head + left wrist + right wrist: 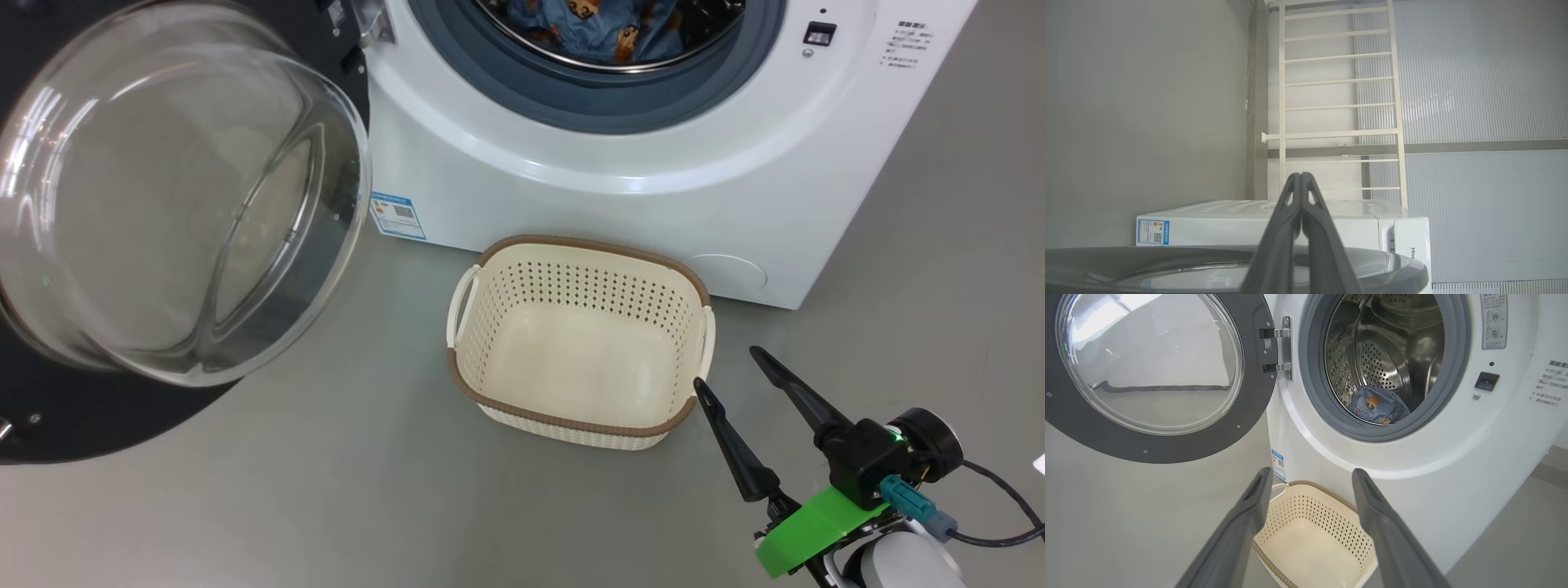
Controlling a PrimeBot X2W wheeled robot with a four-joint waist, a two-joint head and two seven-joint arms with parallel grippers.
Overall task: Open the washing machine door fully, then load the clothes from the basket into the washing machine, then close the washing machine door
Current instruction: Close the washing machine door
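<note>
The washing machine (620,204) (1412,490) (1257,222) stands with its door (171,204) (1155,371) swung wide open to the left. The clothes (600,28) (1378,408), light blue with bear prints, lie inside the steel drum. On the floor in front sits the cream basket (580,343) (1310,547) with nothing in it. My right gripper (729,365) (1312,475) is open just right of the basket's right rim, holding nothing. My left gripper (1301,174) is shut with nothing between its fingers, above the door's edge (1396,265) and pointing past the machine's side.
Grey floor (367,506) spreads around the basket and under the door. A blue label sticker (397,216) marks the machine's lower left corner. A white rack (1337,102) and a ribbed wall panel (1486,81) stand behind the machine. A cable (1000,506) trails from my right wrist.
</note>
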